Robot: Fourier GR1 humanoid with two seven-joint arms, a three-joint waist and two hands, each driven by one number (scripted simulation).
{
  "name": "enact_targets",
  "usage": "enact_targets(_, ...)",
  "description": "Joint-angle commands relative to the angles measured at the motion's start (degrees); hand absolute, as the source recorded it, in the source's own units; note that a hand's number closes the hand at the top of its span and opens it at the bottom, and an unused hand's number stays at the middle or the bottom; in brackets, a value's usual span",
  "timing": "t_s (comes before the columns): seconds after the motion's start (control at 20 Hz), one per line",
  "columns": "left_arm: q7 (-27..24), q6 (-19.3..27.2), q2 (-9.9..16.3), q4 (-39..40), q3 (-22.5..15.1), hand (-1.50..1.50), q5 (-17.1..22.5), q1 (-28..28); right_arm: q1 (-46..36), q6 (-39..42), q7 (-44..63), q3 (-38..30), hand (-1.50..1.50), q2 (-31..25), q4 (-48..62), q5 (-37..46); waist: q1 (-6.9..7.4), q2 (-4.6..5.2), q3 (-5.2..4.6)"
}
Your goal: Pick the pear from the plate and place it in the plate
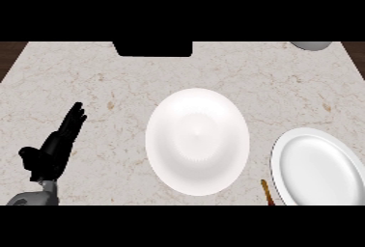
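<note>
Looking steeply down from the head view, the marble counter [107,77] carries two white plates: a large one in the middle [197,141] and a second one at the right edge [317,166], cut off by the frame and lying just beside the first without touching it. The left hand [55,147] shows at the lower left, its dark fingers straight and pointing up the counter, well apart from both plates and holding nothing; it looks to be resting. The right hand does not show anywhere, so its state cannot be told for sure. No pear is visible on either plate; both look bare. A thin brownish sliver [266,190] stands at the lower left rim of the right plate, and it may be the stem or edge of something mostly hidden below the frame, but what it is cannot be made out. A dark block [153,48] sits at the far edge and a pale rounded object [310,45] at the far right corner. In my judgement the task is well under way, with the pear already off its plate and most likely held by the right hand below the frame. The next move would call for carrying the pear over the middle plate and setting it down there.
</note>
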Motion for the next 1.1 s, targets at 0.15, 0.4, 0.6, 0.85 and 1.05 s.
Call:
enact_targets(0.15, 1.4, -0.2, -1.6, -1.0, -1.4, 0.0, -0.7, -0.6, -26.4, 10.7, 16.2, 0.4, 1.5, 2.9, 10.0, -1.1, 0.99, 0.19, 0.08)
enact_targets(0.4, -1.5, 0.7, -1.4, 1.7, 0.3, 0.0, -1.6, -1.4, -42.1, 10.9, 22.3, -5.2, 1.5, 2.9, 19.2, -11.9, 0.71, 0.11, 0.11)
enact_targets(0.6, 2.8, -0.1, -0.5, -3.0, 0.0, 0.0, -1.0, 0.1, -50.5, 2.5, 24.0, -9.6, 1.5, 2.9, 33.1, -18.6, 1.11, -0.02, 0.2)
enact_targets(0.85, -1.3, -0.6, -0.8, 2.6, 0.9, 0.0, -1.1, -1.8, -53.1, -13.0, 25.3, -12.7, 1.5, 2.9, 39.8, -19.5, 1.22, 0.2, 0.23)
enact_targets(1.05, 0.6, 0.2, -2.1, 0.7, -0.6, 0.0, -2.0, -2.3, -57.7, -18.0, 28.2, -15.1, -1.5, 2.9, 51.6, -22.5, 1.76, 0.28, 0.22)
